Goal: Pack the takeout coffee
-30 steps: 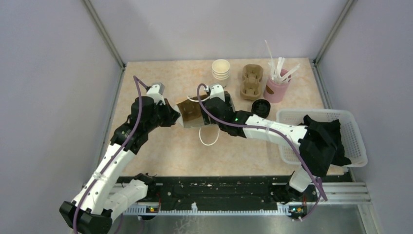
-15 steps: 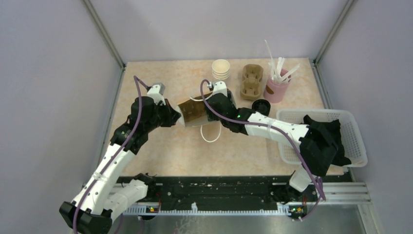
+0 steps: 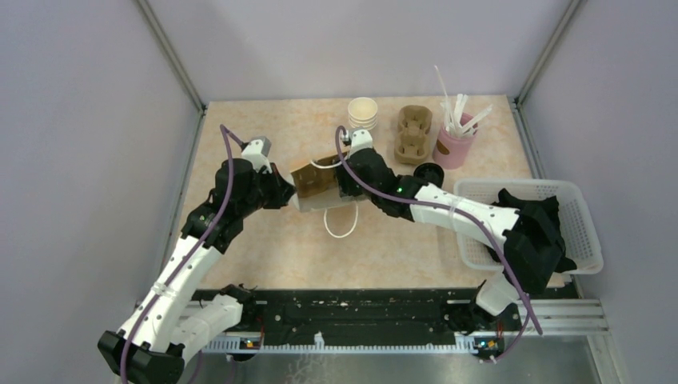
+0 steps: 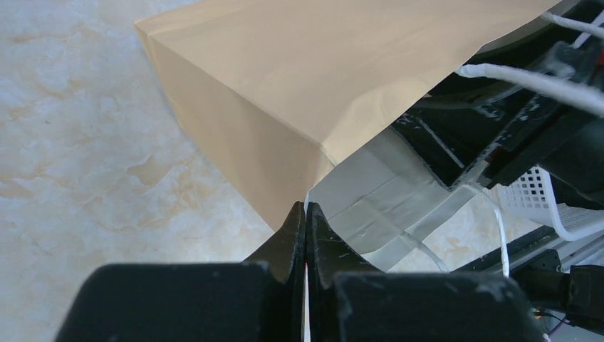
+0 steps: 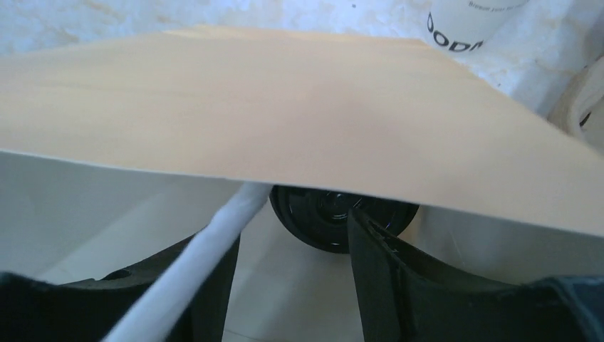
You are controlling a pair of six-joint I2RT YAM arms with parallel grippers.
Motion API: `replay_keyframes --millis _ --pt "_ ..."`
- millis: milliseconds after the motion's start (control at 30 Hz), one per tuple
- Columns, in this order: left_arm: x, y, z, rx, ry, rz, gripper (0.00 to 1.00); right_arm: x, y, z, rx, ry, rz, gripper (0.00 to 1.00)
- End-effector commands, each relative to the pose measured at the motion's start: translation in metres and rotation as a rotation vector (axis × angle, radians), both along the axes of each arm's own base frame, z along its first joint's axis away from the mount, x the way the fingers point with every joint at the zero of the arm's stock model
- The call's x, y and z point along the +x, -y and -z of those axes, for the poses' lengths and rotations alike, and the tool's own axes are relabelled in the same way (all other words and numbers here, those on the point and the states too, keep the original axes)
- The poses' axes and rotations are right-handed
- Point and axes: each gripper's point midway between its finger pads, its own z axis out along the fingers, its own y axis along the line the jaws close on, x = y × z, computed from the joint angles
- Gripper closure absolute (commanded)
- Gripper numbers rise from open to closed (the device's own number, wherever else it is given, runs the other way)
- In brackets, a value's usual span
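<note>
A brown paper bag (image 3: 314,182) stands upright mid-table, its mouth open upward. My left gripper (image 3: 288,194) is shut, pinching the bag (image 4: 320,78) at the rim of its mouth, the fingertips (image 4: 306,214) pressed together. My right gripper (image 3: 342,178) reaches into the bag's mouth and is mostly hidden from above. In the right wrist view the takeout coffee shows only as a round black lid (image 5: 335,217) deep under the bag's rim. My right gripper (image 5: 292,278) stands open in front of it, its right finger overlapping the lid's edge. A white bag handle (image 5: 192,271) crosses the left finger.
At the back stand a stack of lidless white cups (image 3: 362,114), a cardboard cup carrier (image 3: 414,132) and a pink cup of stirrers (image 3: 456,144). A black lid lies by the right forearm. A white basket (image 3: 580,240) holds black cloth. A handle loop (image 3: 340,226) lies below the bag.
My right wrist has moved slightly toward the back of the table and its jaws have narrowed. The bag has hardly moved. My left gripper has stayed put.
</note>
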Motion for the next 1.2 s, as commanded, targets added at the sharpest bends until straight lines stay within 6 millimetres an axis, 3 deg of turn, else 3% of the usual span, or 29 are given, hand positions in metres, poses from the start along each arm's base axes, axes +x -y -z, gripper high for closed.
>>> replay_keyframes --millis 0,200,500,667,1167 --pt "0.0 0.003 -0.005 -0.006 0.03 0.024 1.0 0.009 0.004 -0.048 0.088 0.088 0.039 0.42" --pt "0.0 0.002 -0.005 -0.001 0.031 0.022 1.0 0.013 0.03 -0.054 0.061 0.051 0.204 0.36" --pt "0.001 0.005 -0.006 -0.01 0.027 0.032 1.0 0.019 0.015 -0.035 0.102 -0.025 0.25 0.27" --pt "0.001 0.004 -0.006 -0.006 0.029 0.033 1.0 0.02 0.015 -0.022 0.101 -0.071 0.291 0.17" --pt "0.001 0.008 -0.006 -0.013 0.023 0.048 1.0 0.027 0.026 0.004 0.1 -0.164 0.393 0.16"
